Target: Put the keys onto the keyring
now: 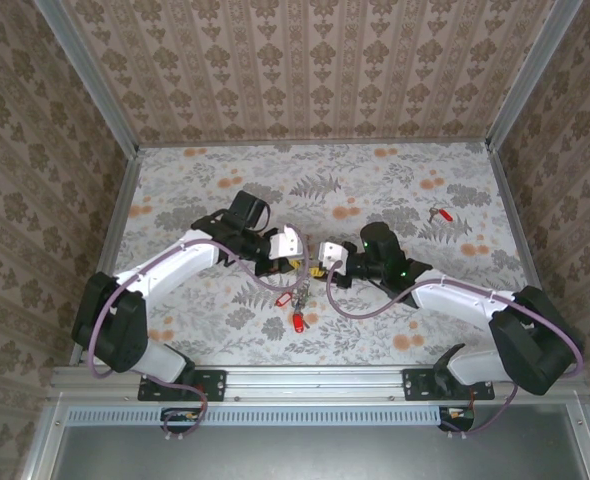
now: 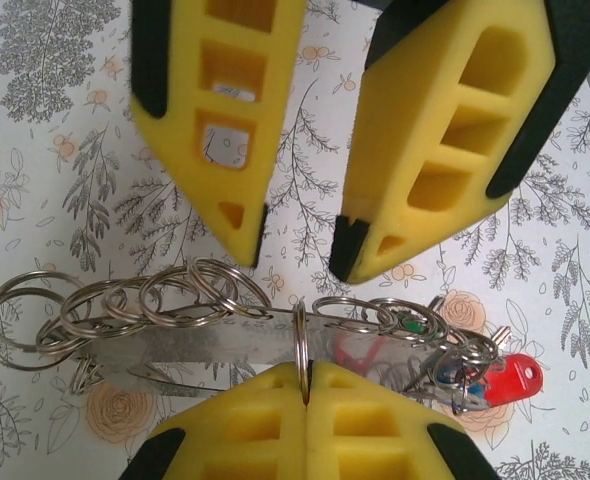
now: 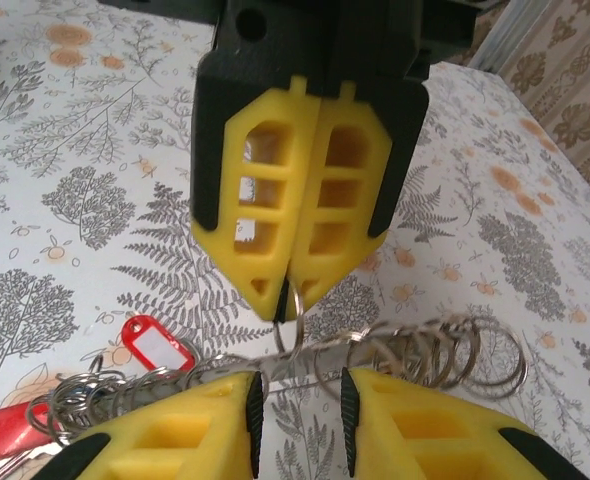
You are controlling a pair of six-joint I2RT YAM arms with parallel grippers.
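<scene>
My left gripper (image 2: 305, 368) is shut on one small steel split ring (image 2: 301, 335), held upright. Through that ring hangs the keyring (image 2: 225, 348), a long thin loop lying level and threaded with several more split rings. At its end bunch the keys, with a red head (image 2: 511, 380), a green one (image 2: 411, 323) and a blue one (image 2: 445, 376). My right gripper (image 3: 297, 412) faces the left one (image 3: 291, 300) with its jaws open, its tips just short of the loop (image 3: 395, 350) and nothing gripped. From above, both grippers (image 1: 291, 244) (image 1: 327, 256) meet mid-table, with the bunch (image 1: 295, 305) dangling below.
A red tag with a white label (image 3: 158, 350) hangs by the bunch. Another red key (image 1: 438, 213) lies alone at the right back of the flowered table (image 1: 395, 180). Patterned walls and metal rails close in three sides.
</scene>
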